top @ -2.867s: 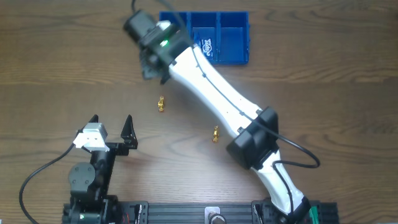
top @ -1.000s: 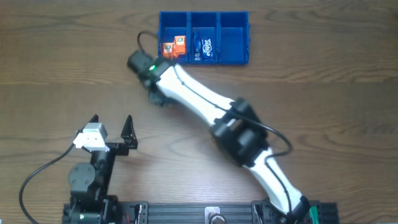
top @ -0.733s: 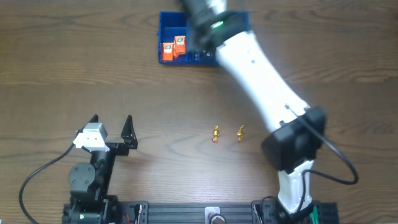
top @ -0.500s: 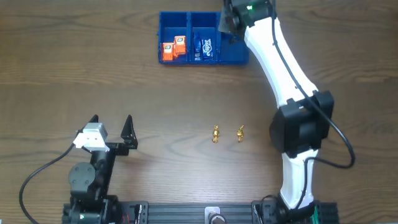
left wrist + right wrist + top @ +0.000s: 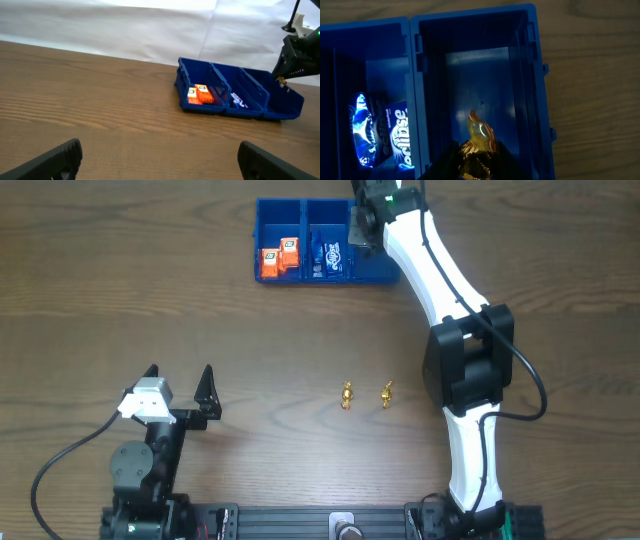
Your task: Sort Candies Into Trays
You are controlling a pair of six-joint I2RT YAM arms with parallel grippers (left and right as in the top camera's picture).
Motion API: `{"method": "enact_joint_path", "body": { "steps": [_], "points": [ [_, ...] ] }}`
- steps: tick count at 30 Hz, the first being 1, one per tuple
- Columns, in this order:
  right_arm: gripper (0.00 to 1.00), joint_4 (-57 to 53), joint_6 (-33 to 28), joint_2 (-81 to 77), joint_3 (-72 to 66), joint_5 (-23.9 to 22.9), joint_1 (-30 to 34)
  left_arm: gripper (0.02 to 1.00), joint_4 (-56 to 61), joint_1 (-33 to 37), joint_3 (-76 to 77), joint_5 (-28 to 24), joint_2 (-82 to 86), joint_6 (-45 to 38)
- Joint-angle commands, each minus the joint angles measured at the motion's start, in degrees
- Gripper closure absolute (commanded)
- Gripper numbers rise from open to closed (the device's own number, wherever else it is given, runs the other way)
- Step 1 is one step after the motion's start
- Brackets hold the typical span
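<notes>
On the brown wooden surface [image 5: 120, 290], the right gripper [image 5: 474, 159] is closed on a gold-wrapped candy [image 5: 480, 134] above the empty end compartment of the blue three-compartment plastic tray [image 5: 370, 277]. Placing appears to be in hand; next the gripper needs to open and drop the candy there.

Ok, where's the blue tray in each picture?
Top view: tray at the top edge, middle.
Left wrist view: tray far across the table.
Right wrist view: tray close up, beneath the end effector holding a gold candy.
Shared landmark: the blue packet in its middle compartment.
</notes>
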State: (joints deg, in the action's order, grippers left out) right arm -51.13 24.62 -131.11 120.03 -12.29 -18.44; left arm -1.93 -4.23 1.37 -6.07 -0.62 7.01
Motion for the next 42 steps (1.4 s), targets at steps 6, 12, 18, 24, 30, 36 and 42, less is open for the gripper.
{"method": "enact_joint_path", "body": {
  "steps": [6,12,18,24,30,36,42],
  "points": [
    [0.292,1.81,-0.94,4.76,-4.33,1.27,0.44,0.02,-1.95,0.2,-1.09,-0.87,0.26,-0.81],
    [0.275,8.98,-0.61,25.33,-30.25,7.89,-1.86,0.02,-1.95,0.2,-1.09,-0.9,0.26,-0.81],
    [0.266,4.11,8.94,32.17,-48.89,11.63,-12.41,0.02,-1.95,0.2,-1.09,-0.9,0.26,-0.81],
    [0.268,7.5,16.44,31.36,-58.75,12.63,-19.17,0.02,-1.95,0.2,-1.09,-0.9,0.26,-0.81],
    [0.292,9.51,17.64,26.75,-60.19,13.55,-20.28,0.02,-1.95,0.2,-1.09,-0.9,0.26,-0.81],
    [0.487,9.31,18.91,25.27,-60.19,13.46,-20.28,0.02,-1.95,0.2,-1.09,-0.87,0.26,-0.81],
    [0.741,9.31,18.91,25.27,-60.19,13.49,-20.28,0.02,-1.95,0.2,-1.09,-0.9,0.26,-0.81]
  ]
}}
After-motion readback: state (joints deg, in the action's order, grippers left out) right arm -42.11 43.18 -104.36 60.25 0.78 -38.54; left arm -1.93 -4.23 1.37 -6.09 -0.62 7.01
